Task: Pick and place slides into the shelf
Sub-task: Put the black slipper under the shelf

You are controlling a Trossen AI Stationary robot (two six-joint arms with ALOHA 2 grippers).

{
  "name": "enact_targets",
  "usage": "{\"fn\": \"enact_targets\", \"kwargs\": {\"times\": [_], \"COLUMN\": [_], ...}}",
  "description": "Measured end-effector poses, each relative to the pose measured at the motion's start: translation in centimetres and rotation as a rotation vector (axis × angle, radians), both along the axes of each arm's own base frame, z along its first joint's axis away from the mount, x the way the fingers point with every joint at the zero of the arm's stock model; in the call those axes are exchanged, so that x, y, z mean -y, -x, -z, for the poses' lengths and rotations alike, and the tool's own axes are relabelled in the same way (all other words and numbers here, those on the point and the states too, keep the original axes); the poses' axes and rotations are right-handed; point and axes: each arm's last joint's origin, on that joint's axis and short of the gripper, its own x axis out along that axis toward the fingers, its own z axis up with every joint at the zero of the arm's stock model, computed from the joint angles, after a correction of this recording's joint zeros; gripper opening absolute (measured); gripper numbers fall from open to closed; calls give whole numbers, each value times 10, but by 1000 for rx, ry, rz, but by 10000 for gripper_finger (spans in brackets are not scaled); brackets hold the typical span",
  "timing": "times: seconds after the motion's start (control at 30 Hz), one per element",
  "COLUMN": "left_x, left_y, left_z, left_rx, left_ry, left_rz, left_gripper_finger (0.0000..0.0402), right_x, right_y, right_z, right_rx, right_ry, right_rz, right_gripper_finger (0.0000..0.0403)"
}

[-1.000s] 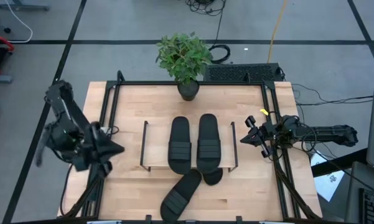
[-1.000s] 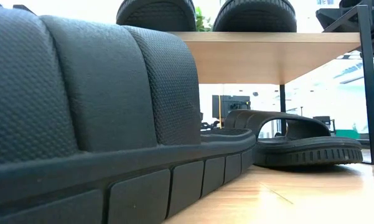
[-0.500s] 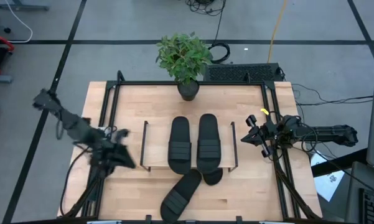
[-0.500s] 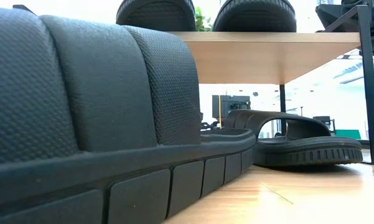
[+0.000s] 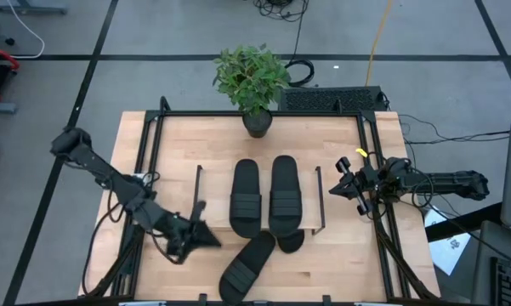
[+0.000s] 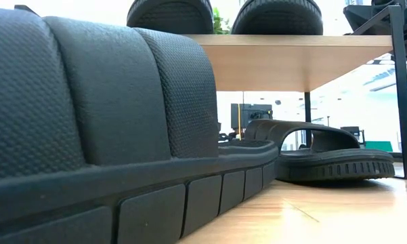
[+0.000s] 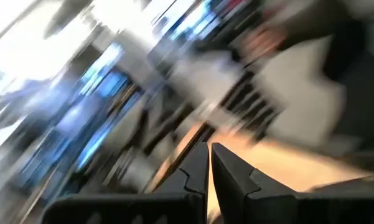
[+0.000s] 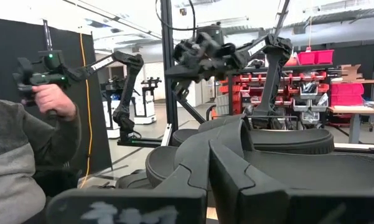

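Two black slides (image 5: pixel 245 206) (image 5: pixel 285 202) lie side by side on the shelf's wood board (image 5: pixel 214 204), soles down. A third slide (image 5: pixel 246 266) lies slanted on the table near the near edge and fills the low view's left (image 6: pixel 88 135). The fourth slide (image 5: pixel 291 240) rests on the table, partly under the shelf (image 6: pixel 325 154). My left gripper (image 5: pixel 212 239) hovers shut just left of the third slide, touching nothing; its wrist view is blurred (image 7: pixel 209 154). My right gripper (image 5: pixel 339 189) (image 8: pixel 206 154) waits shut beside the shelf's right wire frame.
A potted plant (image 5: pixel 255 85) stands at the table's far edge behind the shelf. Black frame rails (image 5: pixel 149 144) run along the table's left, right and far sides. In the right wrist view a person (image 8: pixel 25 162) holding a controller shows beyond the table's left side.
My left arm has swung out from the table's left edge, stretching right and toward the near edge, and its gripper now sits close to the slanted slide near the near edge. The slides and the right arm have stayed still.
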Motion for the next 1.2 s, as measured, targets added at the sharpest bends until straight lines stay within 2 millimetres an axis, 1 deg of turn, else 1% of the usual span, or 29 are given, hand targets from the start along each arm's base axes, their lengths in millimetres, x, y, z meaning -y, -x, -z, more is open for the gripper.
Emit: {"fn": "enact_targets", "kwargs": {"times": [0.07, 0.1, 0.13, 0.23, 0.3, 0.43, 0.5, 0.6, 0.7, 0.8, 0.97, 1.1, 1.2], "left_x": [1, 1, 1, 14, 23, 35, 41, 48, 55, 62, 73, 90, 108], "left_y": [1, 2, 3, 12, 19, 30, 36, 36, 34, 32, 29, 27, 24], "left_z": [1, 2, 2, 2, -1, -3, 1, 13, 23, 33, 49, 63, 75], "left_rx": [-17, -26, -33, -33, -5, 38, 23, -18, -55, -100, -172, -183, -191], "left_ry": [48, 63, 74, 48, 3, -61, -111, -168, -148, -118, -30, 42, 37], "left_rz": [-210, -282, -301, -204, -175, -247, -242, -230, -248, -244, -254, -228, -203], "left_gripper_finger": [26, 26, 26, 26, 26, 26, 26, 26, 30, 49, 107, 157, 186], "right_x": [0, 0, 0, 0, 0, 0, 1, 2, 2, 2, 2, 2, 2], "right_y": [0, 0, 0, 0, 0, 0, -1, -1, -1, -1, -1, -1, -1], "right_z": [0, 0, 0, 1, 1, 1, 1, 1, 3, 3, 3, 3, 3], "right_rx": [-1, -1, -2, -9, -11, -17, -16, -17, -29, -33, -32, -32, -32], "right_ry": [0, 0, -1, -2, -2, -3, -7, -15, -21, -20, -20, -20, -20], "right_rz": [0, 0, -1, -1, -1, 0, 18, 52, 74, 72, 72, 71, 72], "right_gripper_finger": [0, 0, 0, 0, 0, 0, 0, 0, 0, 0, 0, 0, 0]}}
